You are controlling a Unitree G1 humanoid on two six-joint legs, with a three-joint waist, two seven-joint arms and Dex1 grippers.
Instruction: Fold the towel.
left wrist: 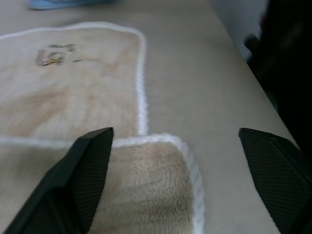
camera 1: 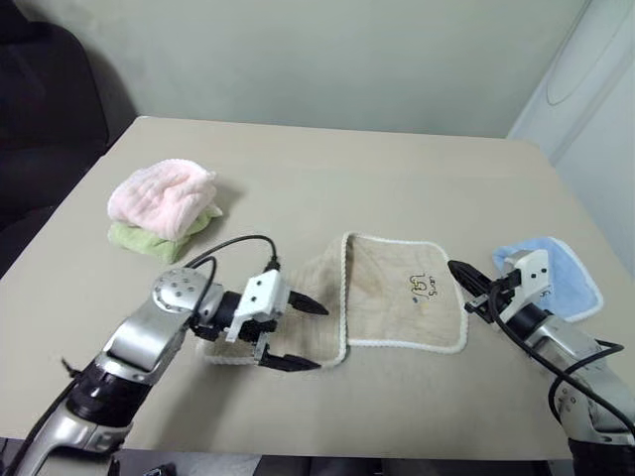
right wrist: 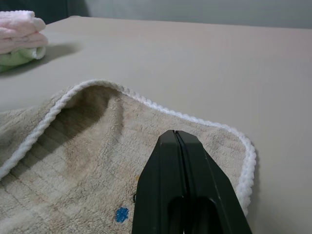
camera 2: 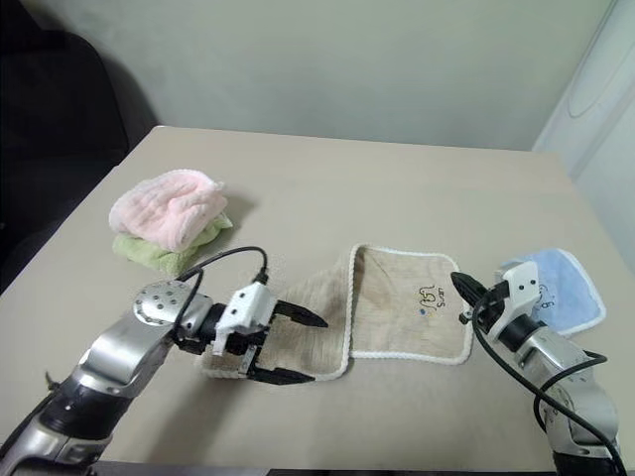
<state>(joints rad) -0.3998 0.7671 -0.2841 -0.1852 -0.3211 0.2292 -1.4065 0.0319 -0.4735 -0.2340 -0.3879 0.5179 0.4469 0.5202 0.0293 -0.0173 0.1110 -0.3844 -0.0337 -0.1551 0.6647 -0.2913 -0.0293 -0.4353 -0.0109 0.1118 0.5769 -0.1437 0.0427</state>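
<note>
**Loose fold, wide-open left jaws: the layer could slip**

Nearest the camera is the left gripper, its two black fingers spread wide and empty, hovering over the near left end of the towel. That end looks doubled over — a plush layer with white edging lies on top of the flat part, as the left wrist view shows. The towel sits on the table between the two arms, embroidered mark facing up near its right side.

Further left and back, a pink cloth rests on a green cloth, well apart from the work.

On the right, the right gripper is pressed shut with nothing between its fingers, tips at the towel's right edge; a blue cloth lies just beyond.

The risks, as I judge them: the folded layer may spring back or lie crooked, and a sweeping left finger could snag the edging and drag it — or the right tips could nudge the far edge askew.
</note>
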